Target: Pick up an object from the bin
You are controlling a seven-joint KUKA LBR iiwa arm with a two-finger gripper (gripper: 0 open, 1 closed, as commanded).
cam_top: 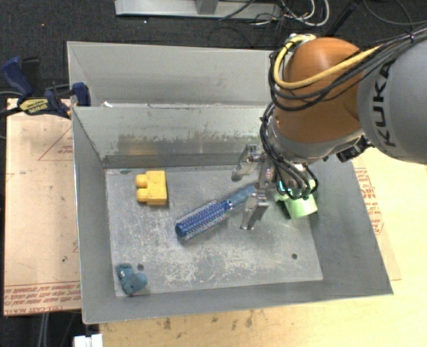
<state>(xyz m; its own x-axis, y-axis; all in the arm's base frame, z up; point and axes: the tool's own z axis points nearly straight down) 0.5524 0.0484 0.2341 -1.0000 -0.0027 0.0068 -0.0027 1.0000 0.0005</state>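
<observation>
Orange wrist cover (318, 89): uppermost item, over the bin's right rear.
Gripper (249, 191): low over the floor right of centre, its fingers spread apart, one on either side of the brush's handle end; contact cannot be told.
Blue brush (204, 219): mid-floor, lying flat, long axis diagonal, bristled head to the front left, pale handle to the rear right.
Open floor lies all around it, well off every wall of the bin (90, 194).
Yellow block (152, 187): rear left.
Small blue piece (131, 280): front-left corner.
Green cylinder (300, 205): just right of the gripper.
</observation>
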